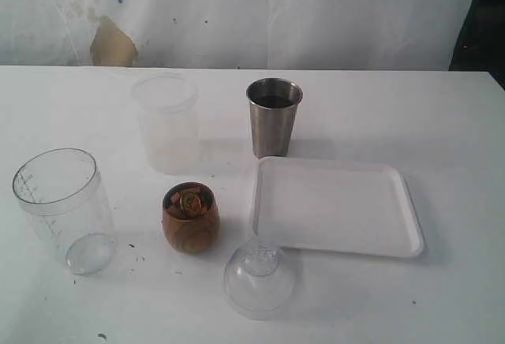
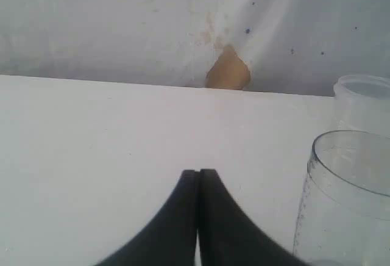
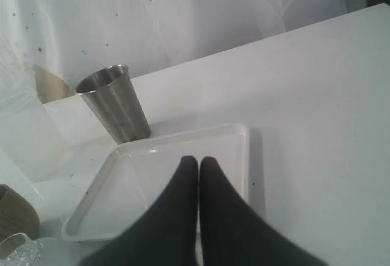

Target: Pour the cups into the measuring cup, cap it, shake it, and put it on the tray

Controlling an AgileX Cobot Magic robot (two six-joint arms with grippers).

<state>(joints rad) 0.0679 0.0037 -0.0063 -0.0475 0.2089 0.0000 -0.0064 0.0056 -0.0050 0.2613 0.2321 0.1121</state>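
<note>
Exterior view: a white surface stands before a white cloth backdrop with a tan patch. The clear measuring cup stands upright at the near left, its printed marks running up its side. Just right of it, apart, sits the squat wooden cup, with small brown and coppery pieces inside. Behind these stands a frosted cup, and to its right the steel tumbler, upright, its inside dark. The white tray lies flat right of centre, its far left corner just in front of the tumbler. A clear domed lid rests at the tray's near left corner, touching or overlapping its rim.

Left wrist view: the left hand shows as two dark fingers pressed together, pinching nothing, their tips pointing toward the backdrop over bare surface. The measuring cup stands beside it, apart from the fingers, with the frosted cup beyond.

Right wrist view: the right hand also has its dark fingers pressed together and empty. Its tips lie over the tray, pointing toward the tray's far rim. The steel tumbler stands just beyond that rim. The wooden cup and the domed lid show at the picture's edge.
</note>
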